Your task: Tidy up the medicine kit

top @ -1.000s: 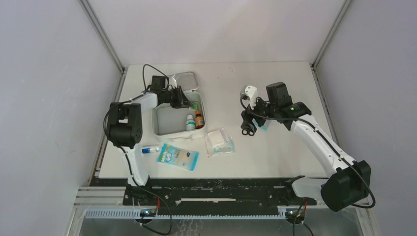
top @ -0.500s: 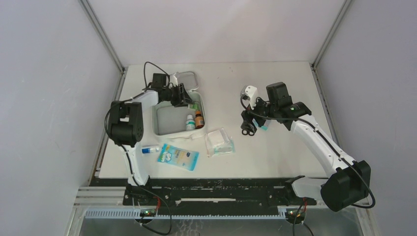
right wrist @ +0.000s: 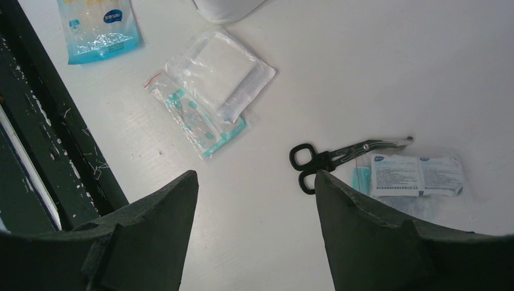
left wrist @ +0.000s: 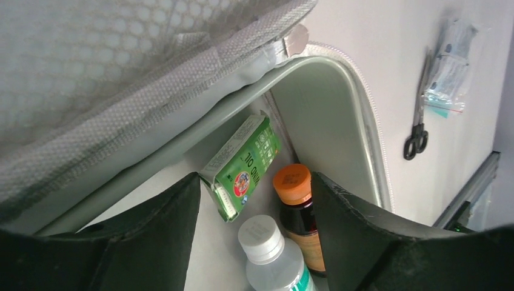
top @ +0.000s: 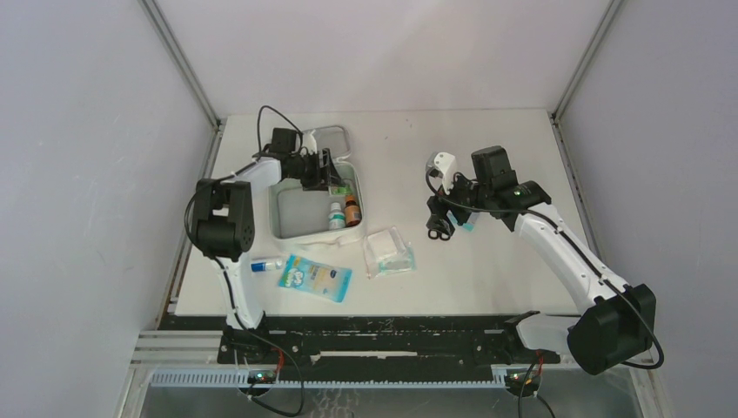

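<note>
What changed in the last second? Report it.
The left gripper opened, apparently releasing the green box, and drew back slightly toward the lid of the medicine kit. The right gripper, scissors, bottles and packets stayed put.

Place: lab-style robot test cell.
Walls: plain pale grey panels closing in left, back and right, joined by bare metal corner posts.
Worktop: flat white table.
Mounting: scratched black rail along the near edge, with left arm and right arm bolted side by side.
Wiring: slotted cable duct below the rail, black cable looping above the left arm.
</note>
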Robot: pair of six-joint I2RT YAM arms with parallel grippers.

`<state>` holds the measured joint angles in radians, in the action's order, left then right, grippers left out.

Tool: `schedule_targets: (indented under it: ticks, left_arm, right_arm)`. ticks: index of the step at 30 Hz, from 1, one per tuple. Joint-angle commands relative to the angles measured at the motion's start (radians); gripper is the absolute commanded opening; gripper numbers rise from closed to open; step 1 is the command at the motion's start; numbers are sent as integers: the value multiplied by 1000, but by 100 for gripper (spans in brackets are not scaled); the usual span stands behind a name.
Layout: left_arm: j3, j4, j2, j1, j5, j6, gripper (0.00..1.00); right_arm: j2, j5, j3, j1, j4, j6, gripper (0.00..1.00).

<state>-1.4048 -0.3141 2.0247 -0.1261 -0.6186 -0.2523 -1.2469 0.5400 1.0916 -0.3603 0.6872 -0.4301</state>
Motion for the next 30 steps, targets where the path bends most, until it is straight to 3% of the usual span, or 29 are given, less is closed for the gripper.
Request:
schedule_targets:
  ticks: [1, 17, 25, 30]
  left_arm:
    - [-21, -27, -69, 7, 70, 67, 73]
    - [119, 16, -337, 7, 190, 254, 96]
    - [312, 206, -555, 8, 321, 365, 100]
    - [399, 245, -682, 8, 413, 442, 100]
  right_arm:
    - [31, 5, 1, 3, -40, 5, 71]
    - [45, -10, -6, 3, -55, 4, 73]
    - [59, -49, -18, 4, -74, 7, 78]
    - [80, -103, -35, 9, -80, 5, 82]
